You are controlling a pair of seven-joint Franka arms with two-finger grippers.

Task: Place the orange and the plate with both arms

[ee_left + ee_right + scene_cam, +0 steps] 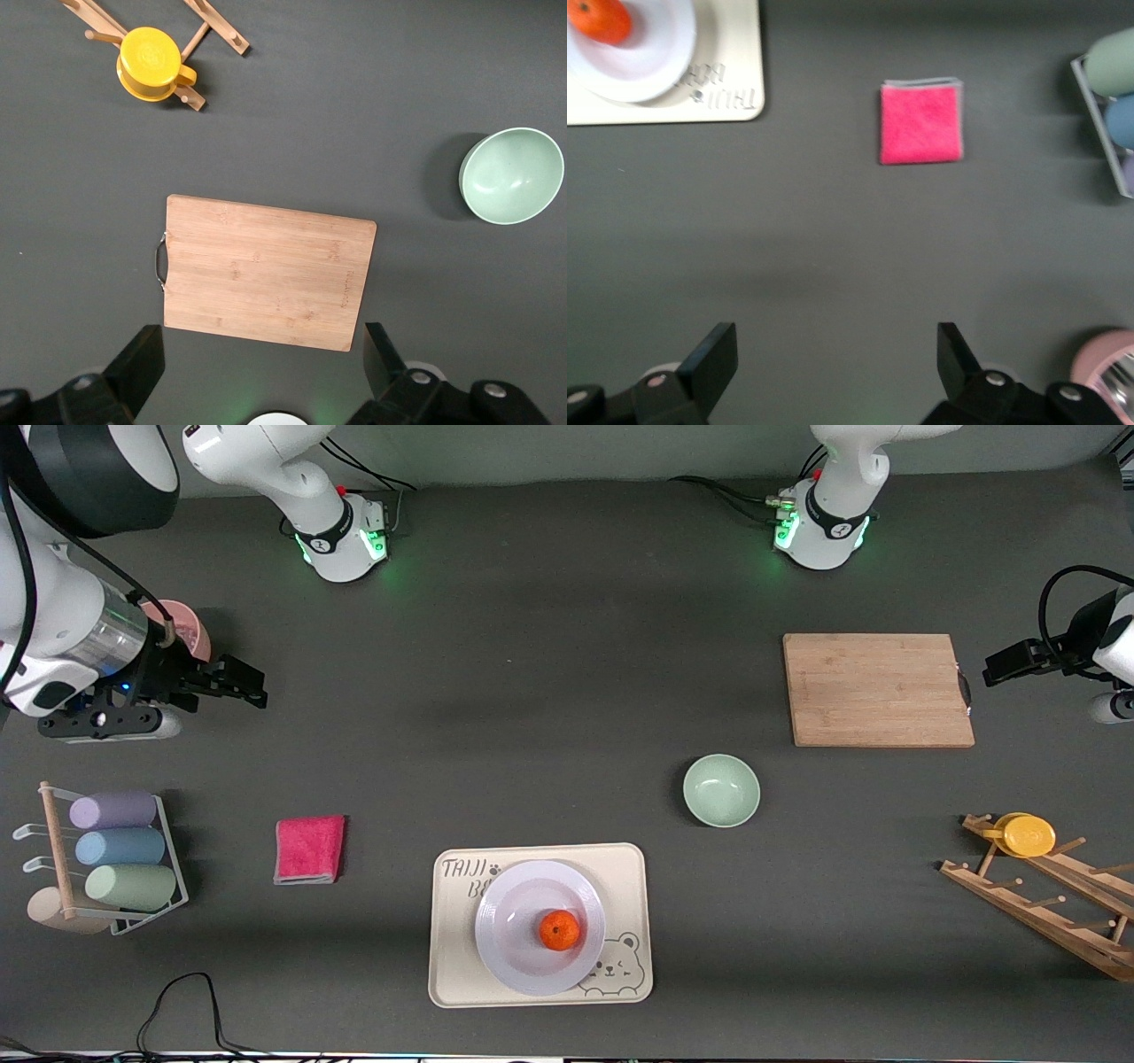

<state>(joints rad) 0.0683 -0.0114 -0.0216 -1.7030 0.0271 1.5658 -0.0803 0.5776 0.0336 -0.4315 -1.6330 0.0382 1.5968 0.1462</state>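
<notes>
Orange resting on plate, plate on the bear-printed tray. Left gripper spread apart above the cutting board. Right gripper spread apart over bare table.

We look down from a high front camera across the table, facing both arm bases along the top edge, taking in the whole scene from afar. Our left wrist camera hangs above the cutting board, looking straight down, its own fingers at the frame edge; it shares the board, the green bowl and the yellow cup with the front camera. Our right wrist camera looks down on the pink cloth, shared with the front camera together with the tray and the plate.
</notes>
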